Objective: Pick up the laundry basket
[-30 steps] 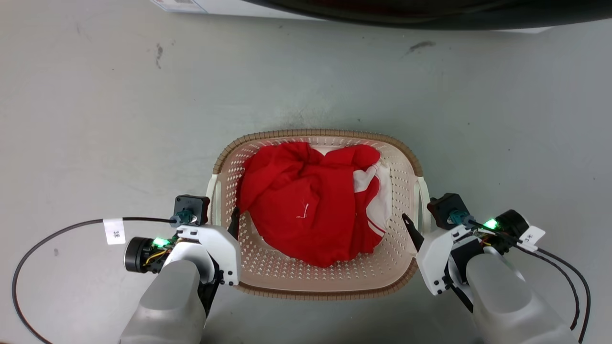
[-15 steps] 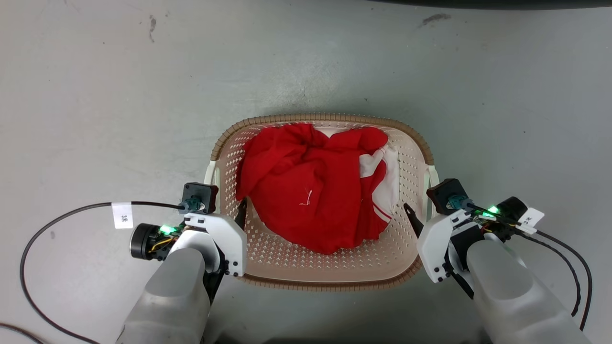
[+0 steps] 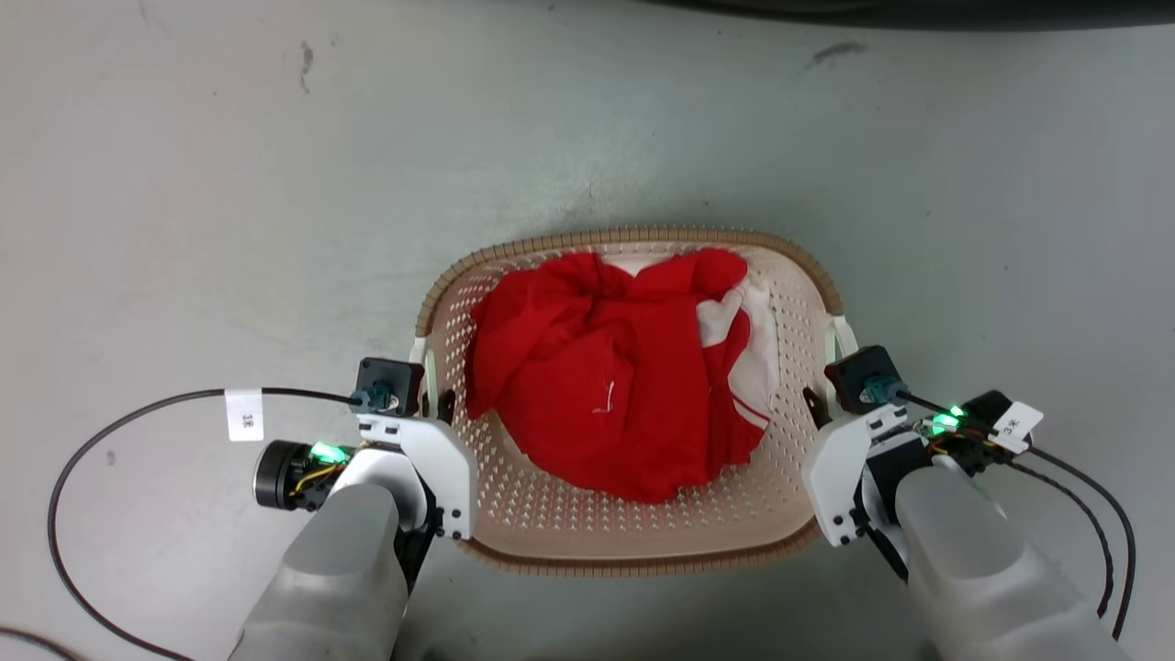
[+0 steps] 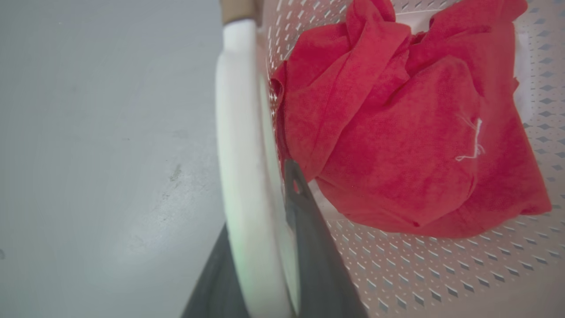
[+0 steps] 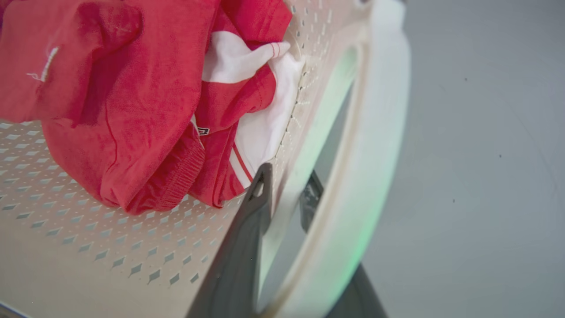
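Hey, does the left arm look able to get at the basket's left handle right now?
Yes. In the left wrist view the left gripper straddles the white handle of the laundry basket, with nothing else in the gap. Whether it is clamped, I cannot tell.

Hands (image 3: 433,404) (image 3: 826,400) now at handles (image 4: 238,110) (image 5: 379,110)

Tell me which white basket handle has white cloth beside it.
The right-hand white handle of the cream perforated plastic laundry basket: white cloth beside it; the left handle has only red.
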### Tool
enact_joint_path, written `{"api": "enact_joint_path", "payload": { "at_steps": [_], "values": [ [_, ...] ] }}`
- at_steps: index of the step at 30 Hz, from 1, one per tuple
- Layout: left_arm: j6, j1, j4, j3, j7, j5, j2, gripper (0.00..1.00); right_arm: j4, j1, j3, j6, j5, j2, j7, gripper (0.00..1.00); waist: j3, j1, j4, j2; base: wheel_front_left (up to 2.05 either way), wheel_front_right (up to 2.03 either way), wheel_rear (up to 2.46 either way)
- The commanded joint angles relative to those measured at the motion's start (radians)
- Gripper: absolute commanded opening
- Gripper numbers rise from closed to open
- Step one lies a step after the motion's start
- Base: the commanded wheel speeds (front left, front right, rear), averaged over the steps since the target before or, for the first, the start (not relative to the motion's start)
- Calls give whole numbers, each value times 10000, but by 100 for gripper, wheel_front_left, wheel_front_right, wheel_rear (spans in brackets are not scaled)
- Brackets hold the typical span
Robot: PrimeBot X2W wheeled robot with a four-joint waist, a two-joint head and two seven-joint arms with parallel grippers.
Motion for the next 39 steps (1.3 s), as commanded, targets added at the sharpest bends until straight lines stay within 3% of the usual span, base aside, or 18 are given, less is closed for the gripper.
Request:
{"api": "enact_joint_path", "payload": {
  "at_steps": [1, 19, 39],
  "values": [
    [-51, 102, -4, -76, 28, -29, -19, 0, 18, 142, 140, 31, 27, 42, 15, 0, -214, -1, -20, 0, 0, 0, 0],
    [-68, 1417, 3, -469, 1139, -722, 55, 0, -225, 1342, 2124, 41, 1941, 69, 1047, 0, -3594, -1, -436, 0, 0, 0, 0],
    [-73, 2215, -180, -2320, 3206, -2228, 272, 0, -77, 1966, 4430, 76, 4241, 99, 3112, 0, -7044, -1, -910, 0, 0, 0, 0]
  ]
}}
